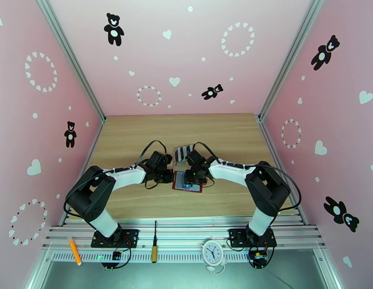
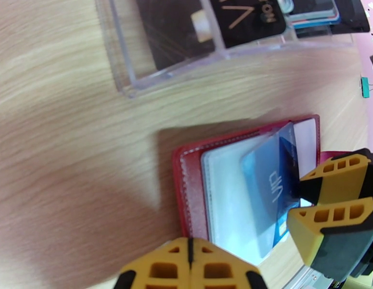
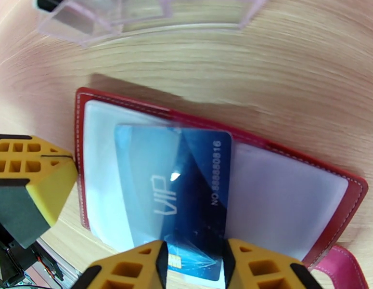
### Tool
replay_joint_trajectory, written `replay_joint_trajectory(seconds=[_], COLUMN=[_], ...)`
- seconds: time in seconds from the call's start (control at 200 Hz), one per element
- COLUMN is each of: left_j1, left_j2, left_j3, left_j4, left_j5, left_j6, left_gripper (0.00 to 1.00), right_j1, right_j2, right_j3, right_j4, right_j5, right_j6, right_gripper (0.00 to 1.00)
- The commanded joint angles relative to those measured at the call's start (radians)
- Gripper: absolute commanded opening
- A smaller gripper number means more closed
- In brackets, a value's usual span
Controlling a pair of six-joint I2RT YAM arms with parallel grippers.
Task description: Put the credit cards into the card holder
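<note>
Card holder [image 2: 188,189]: open flat on table [image 1: 234,136], at 6 o'clock of clear rack [image 2: 162,68].
Blue card [image 3: 176,189]: partly under a transparent pocket.
Right gripper [image 3: 193,266]: open at the card's edge.
Left gripper [image 2: 190,266]: clenched, at holder's 9 o'clock edge.

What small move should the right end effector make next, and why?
Probably slide the blue plastic VIP card further into the clear pocket of the open dark-red leather-look wallet: the right end effector is open at its near edge, only about half sits under the plastic, and the shut left end effector sits at the wallet's outer edge.
</note>
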Motion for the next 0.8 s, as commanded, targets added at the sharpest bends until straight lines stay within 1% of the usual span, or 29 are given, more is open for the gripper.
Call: replay_joint_trajectory(seconds=[0.0,0.531,0.791], left_j1=[-0.005,-0.014,-0.016], left_j2=[-0.026,-0.015,-0.011], left_j3=[-0.010,-0.004,-0.001], left_j4=[0.010,0.004,0.000], left_j5=[0.025,0.026,0.021], left_j6=[-0.009,-0.006,-0.005], left_gripper=[0.00,0.00,0.00], right_j1=[0.013,0.026,0.054], right_j2=[0.019,0.051,0.056], right_j3=[0.035,0.062,0.074], right_j4=[-0.031,-0.008,-0.004], right_j5=[0.016,-0.036,-0.041], right_j6=[0.001,0.010,0.022], right_gripper=[0.38,0.38,0.38])
